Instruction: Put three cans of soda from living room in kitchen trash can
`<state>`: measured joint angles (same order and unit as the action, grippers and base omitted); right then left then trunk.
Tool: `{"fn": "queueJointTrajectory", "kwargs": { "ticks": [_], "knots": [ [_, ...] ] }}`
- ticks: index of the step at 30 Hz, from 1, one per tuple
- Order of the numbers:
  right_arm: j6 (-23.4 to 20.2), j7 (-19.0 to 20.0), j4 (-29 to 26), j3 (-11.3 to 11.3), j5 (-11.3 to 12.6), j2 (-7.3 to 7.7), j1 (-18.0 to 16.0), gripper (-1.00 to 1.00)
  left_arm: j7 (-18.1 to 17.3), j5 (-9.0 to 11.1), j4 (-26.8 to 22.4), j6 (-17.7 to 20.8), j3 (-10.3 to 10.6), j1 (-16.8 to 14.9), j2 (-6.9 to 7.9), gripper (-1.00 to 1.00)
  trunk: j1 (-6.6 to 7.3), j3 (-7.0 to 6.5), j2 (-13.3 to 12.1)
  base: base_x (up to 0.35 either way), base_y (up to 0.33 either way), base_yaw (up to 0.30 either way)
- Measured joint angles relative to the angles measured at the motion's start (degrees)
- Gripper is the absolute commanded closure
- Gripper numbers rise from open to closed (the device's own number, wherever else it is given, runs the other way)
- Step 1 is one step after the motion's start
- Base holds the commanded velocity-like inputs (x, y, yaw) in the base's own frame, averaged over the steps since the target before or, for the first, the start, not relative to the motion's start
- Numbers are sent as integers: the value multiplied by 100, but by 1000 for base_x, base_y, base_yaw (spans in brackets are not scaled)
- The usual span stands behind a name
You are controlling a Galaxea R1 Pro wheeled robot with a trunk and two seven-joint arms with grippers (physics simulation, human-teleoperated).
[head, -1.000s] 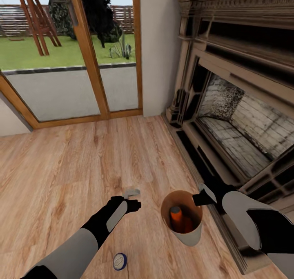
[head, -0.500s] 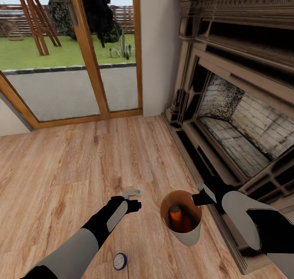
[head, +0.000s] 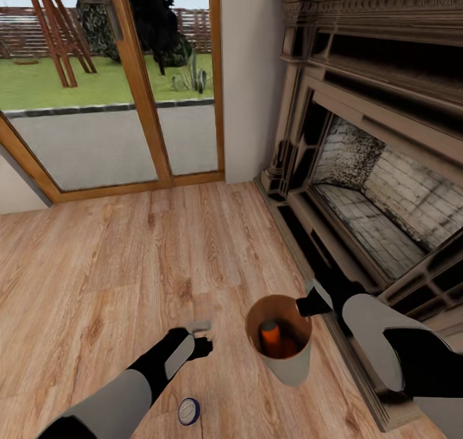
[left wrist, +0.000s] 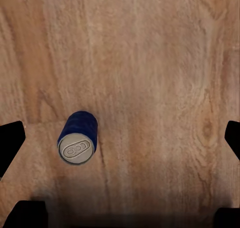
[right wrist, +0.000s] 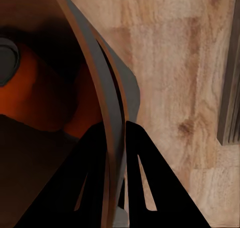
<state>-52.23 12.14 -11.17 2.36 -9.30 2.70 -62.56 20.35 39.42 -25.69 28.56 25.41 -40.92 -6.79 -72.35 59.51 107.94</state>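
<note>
The grey trash can [head: 286, 365], tan inside, stands on the wood floor beside the fireplace. My right gripper [head: 307, 306] is shut on its rim [right wrist: 107, 102], one finger inside and one outside. An orange soda can [head: 270, 336] with a silver top leans inside it, with more orange beside it [right wrist: 80, 112]. The dark blue soda can [head: 188, 411] stands upright on the floor near my left forearm. My left gripper [head: 200, 337] hovers open above the floor, and the blue can [left wrist: 77, 138] sits below it, nearer one finger, untouched.
The dark ornate fireplace [head: 360, 188] and its low hearth edge run along the right, close to the trash can. Wood-framed glass doors [head: 109, 92] stand ahead on the left. Open wood floor [head: 128, 252] lies between.
My left gripper has pulled back towards me, closer to the blue can. The right gripper and the trash can have shifted slightly left. The blue can has not moved.
</note>
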Motion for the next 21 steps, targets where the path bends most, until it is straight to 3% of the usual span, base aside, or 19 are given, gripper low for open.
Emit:
{"fn": "queueJointTrajectory", "kwargs": {
  "ticks": [2,5,8,10,14,16,19,21],
  "knots": [
    [-439,-68,-456,20,-73,-106,-5,100,-34,1,134,-44,-13,0,16,-100,0,0,0,0,0,0],
    [-752,-323,-948,-6,-88,-281,-45,100,-66,-4,221,-71,-16,3,34,-100,0,0,0,0,0,0],
    [-777,-647,-1100,-35,43,-384,-253,100,-87,-8,236,-86,-14,3,44,-100,0,0,0,0,0,0],
    [-770,-758,-1171,-47,-47,-409,-415,100,-96,-10,229,-101,-11,4,48,-100,0,-1,0,0,0,0],
    [-776,-905,-697,-45,-130,-436,-1004,100,-298,-18,251,-340,-10,4,53,-100,0,-1,0,0,0,0],
    [-777,-936,-223,-38,-32,-447,-1443,100,-557,-32,264,-430,-11,4,55,-100,0,0,0,0,0,0],
    [-777,-950,229,-97,49,-447,-1884,100,-689,-42,270,-475,-11,5,54,-100,0,0,0,0,0,0],
    [-776,-960,426,-213,-33,-451,-2180,100,-731,-45,273,-496,-3,5,53,-100,0,-1,0,0,0,0]
  ]
}}
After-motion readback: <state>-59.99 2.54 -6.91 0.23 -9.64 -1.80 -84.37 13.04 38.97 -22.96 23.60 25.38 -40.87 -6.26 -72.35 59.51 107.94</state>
